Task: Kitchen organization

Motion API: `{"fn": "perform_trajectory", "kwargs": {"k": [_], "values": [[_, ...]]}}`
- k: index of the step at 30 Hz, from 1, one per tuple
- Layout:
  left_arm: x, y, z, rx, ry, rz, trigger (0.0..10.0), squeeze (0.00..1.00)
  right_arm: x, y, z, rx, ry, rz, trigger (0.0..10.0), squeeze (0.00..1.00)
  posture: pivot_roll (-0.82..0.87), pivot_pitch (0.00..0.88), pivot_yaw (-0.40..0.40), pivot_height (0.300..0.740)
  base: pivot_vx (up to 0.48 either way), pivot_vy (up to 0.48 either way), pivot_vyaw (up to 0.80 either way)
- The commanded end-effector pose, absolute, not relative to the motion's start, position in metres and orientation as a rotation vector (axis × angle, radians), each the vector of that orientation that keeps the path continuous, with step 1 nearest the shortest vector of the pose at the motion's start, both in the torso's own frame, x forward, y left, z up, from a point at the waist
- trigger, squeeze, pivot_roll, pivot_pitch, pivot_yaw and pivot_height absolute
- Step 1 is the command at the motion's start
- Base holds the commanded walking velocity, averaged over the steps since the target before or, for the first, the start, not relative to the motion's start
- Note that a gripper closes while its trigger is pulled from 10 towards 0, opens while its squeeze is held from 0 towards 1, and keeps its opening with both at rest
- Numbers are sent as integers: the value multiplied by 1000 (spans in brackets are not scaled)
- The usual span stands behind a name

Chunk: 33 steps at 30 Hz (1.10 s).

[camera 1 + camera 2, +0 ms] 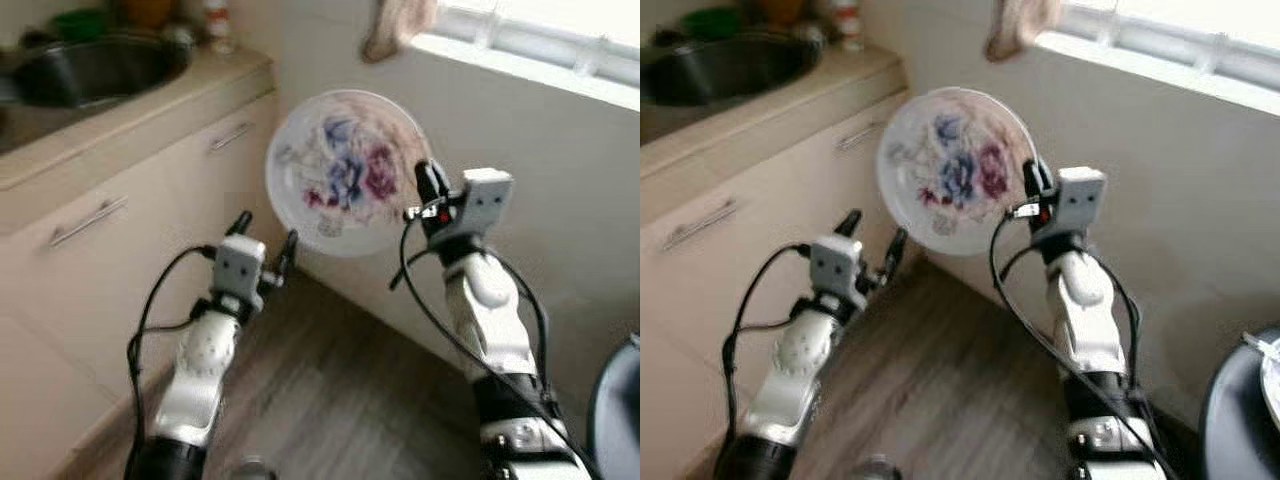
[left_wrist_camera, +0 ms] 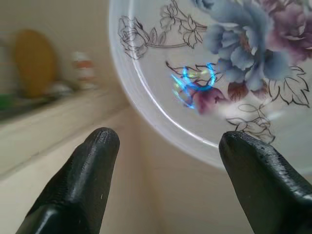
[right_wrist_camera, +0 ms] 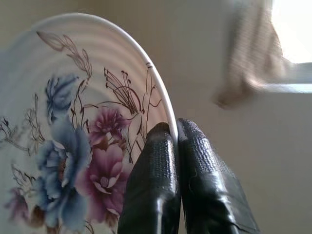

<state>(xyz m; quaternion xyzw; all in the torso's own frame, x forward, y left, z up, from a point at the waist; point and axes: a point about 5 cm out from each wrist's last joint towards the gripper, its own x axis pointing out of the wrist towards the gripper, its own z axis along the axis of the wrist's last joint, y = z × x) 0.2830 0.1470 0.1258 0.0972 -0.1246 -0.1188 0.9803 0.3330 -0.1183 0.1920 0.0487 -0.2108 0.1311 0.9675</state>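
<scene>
1. Your right pincer [image 1: 432, 192] pinches the floral plate [image 1: 345, 170] by its rim, holding it upright in the air beside the tabletop [image 1: 150, 110].
2. Your left pincer [image 1: 265, 240] is spread just below it.

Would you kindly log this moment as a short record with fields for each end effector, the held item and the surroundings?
held item: round white plate with blue and purple flower print, held on edge in the air, printed face toward the camera
right end effector: shut on the plate's rim
left end effector: open, below the plate, holding nothing
surroundings: beige cabinet with metal bar handles, dark round sink in the counter, wood-look floor
</scene>
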Motion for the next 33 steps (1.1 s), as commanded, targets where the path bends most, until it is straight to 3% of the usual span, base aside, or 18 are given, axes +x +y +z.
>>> {"fn": "perform_trajectory", "kwargs": {"k": [1,11,21,27,33], "values": [[282,137,129,179,-270,-274,10000,0,331,-127,216,56,-551,228,0,0,8,0,-59,740,0,0,406],[283,135,130,167,-278,-279,10000,0,330,-123,215,-27,-567,222,0,0,8,0,-62,740,52,0,201],[283,135,133,160,-292,-275,10000,0,331,-122,215,-11,-570,226,0,0,8,0,-62,740,440,0,789],[284,135,134,157,-299,-278,10000,0,332,-123,217,-11,-577,214,0,0,8,0,-60,740,452,0,73],[285,134,135,156,-305,-281,10000,0,331,-120,220,-35,-598,221,0,0,8,0,-60,740,447,0,800]]}}
